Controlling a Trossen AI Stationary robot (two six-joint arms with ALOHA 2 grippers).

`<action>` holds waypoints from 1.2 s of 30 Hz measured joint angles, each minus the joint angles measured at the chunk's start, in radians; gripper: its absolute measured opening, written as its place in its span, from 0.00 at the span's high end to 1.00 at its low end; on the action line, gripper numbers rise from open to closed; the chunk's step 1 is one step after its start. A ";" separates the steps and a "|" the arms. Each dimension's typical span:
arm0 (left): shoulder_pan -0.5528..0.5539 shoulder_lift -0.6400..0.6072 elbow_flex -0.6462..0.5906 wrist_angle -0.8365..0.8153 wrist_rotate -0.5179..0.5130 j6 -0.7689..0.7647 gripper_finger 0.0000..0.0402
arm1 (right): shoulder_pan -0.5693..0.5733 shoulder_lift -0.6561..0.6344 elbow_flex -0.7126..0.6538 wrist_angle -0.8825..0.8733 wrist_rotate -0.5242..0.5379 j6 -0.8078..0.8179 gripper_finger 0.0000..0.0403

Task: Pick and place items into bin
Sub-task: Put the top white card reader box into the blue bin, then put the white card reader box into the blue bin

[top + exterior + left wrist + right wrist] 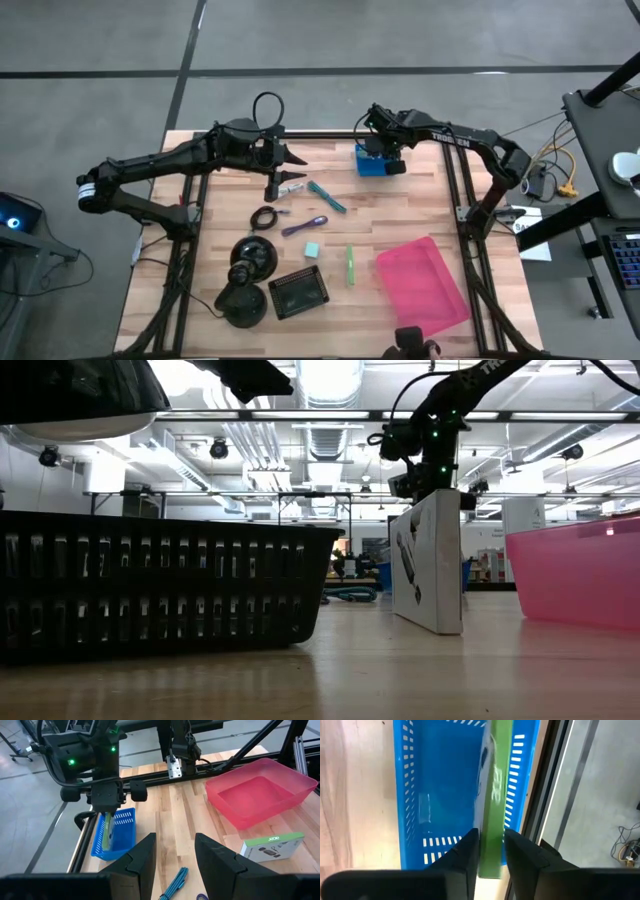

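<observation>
My right gripper (489, 855) is shut on a flat white packet with a green edge (495, 785). It is over the small blue bin (370, 165) at the table's far edge, also seen in the left wrist view as the blue bin (125, 827). My left gripper (175, 855) is open and hovers over the bundled teal cable (176, 881), near the far left of the table. On the wood lie a coiled black cable (265, 218), a purple pen (305, 226) and a pale teal cube (312, 250). A second white box with a green edge (272, 845) stands on edge. My right gripper pinches the packet's green edge (492, 827) between its two fingers, coming from above and pointing down. The packet (108, 832) hangs upright below the fingers with its lower part inside the blue bin. Whether it touches the bin's floor I cannot tell.
A pink bin (420, 282) sits at the near right. A black slotted basket (298, 292) and two big black domed objects (250, 255) stand at the near left. Black frame rails (165, 780) run along the far edge behind the blue bin.
</observation>
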 joint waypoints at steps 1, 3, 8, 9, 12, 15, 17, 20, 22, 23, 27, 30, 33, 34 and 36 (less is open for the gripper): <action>0.000 0.000 0.000 0.000 0.000 0.000 0.70 | 0.000 0.000 0.000 0.001 0.001 -0.001 0.77; 0.000 0.000 0.000 0.000 0.000 0.000 0.70 | 0.000 0.000 0.000 0.005 0.008 -0.002 0.74; 0.000 0.000 0.000 0.000 0.000 0.000 0.70 | 0.000 0.000 0.000 0.007 0.028 -0.003 0.66; 0.000 0.000 0.000 0.000 0.000 0.000 0.70 | 0.000 0.000 0.000 0.009 0.045 -0.003 0.64; 0.000 0.000 0.000 0.000 0.000 0.000 0.70 | 0.000 0.000 0.001 0.015 0.109 0.013 0.61; 0.000 0.000 0.000 0.000 0.000 0.000 0.70 | 0.000 -0.001 0.008 0.014 0.116 0.056 0.59; 0.000 0.000 0.000 0.000 0.000 0.000 0.70 | 0.000 -0.005 0.018 0.013 0.115 0.078 0.58; 0.000 0.000 0.000 0.000 0.000 0.000 0.70 | 0.004 -0.011 0.035 0.009 0.113 0.116 0.58; 0.000 0.000 0.000 0.000 0.000 0.000 0.70 | 0.004 -0.011 0.050 0.003 0.109 0.144 0.59; 0.000 0.000 0.000 0.000 0.000 0.000 0.70 | 0.005 -0.011 0.056 -0.003 0.102 0.157 0.59; 0.000 0.000 0.000 -0.011 0.000 0.000 0.70 | 0.013 -0.015 0.081 -0.046 0.001 0.171 0.61; 0.000 0.000 0.000 -0.016 0.000 0.000 0.70 | 0.024 -0.019 0.097 -0.069 -0.117 0.195 0.62; 0.000 0.000 0.000 -0.016 0.000 0.000 0.70 | 0.038 -0.035 0.107 -0.080 -0.242 0.214 0.63; 0.000 0.000 0.000 -0.016 0.000 0.000 0.70 | 0.044 -0.046 0.108 -0.080 -0.283 0.216 0.64; 0.000 0.000 0.000 -0.016 0.000 0.000 0.70 | 0.063 -0.068 0.114 -0.082 -0.355 0.216 0.65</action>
